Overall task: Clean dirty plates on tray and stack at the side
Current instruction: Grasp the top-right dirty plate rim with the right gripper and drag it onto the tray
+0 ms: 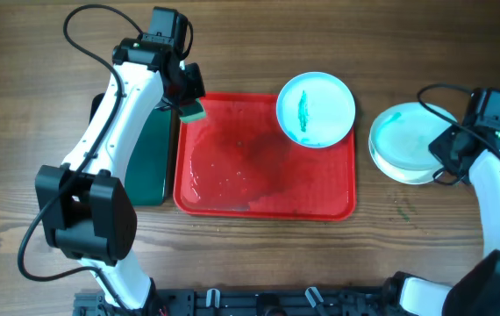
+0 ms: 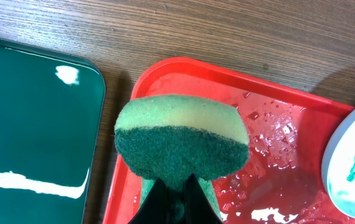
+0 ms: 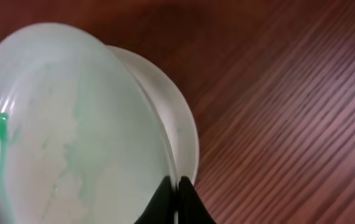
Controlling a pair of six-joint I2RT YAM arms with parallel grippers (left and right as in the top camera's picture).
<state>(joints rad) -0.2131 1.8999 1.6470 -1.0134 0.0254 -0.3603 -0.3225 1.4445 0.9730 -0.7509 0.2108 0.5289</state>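
One streaked plate (image 1: 316, 108) lies in the tray's (image 1: 232, 189) far right corner, awaiting a scrub. Just right of the tray, on the table (image 1: 39, 53), a pale plate (image 3: 71, 124) tilts over a white plate (image 3: 180, 124), probably being stacked. The right claw (image 3: 177, 196) pinches the pale plate's rim. The left claw (image 2: 176, 196) is clamped on a sponge (image 2: 180, 140) above the tray's far left corner.
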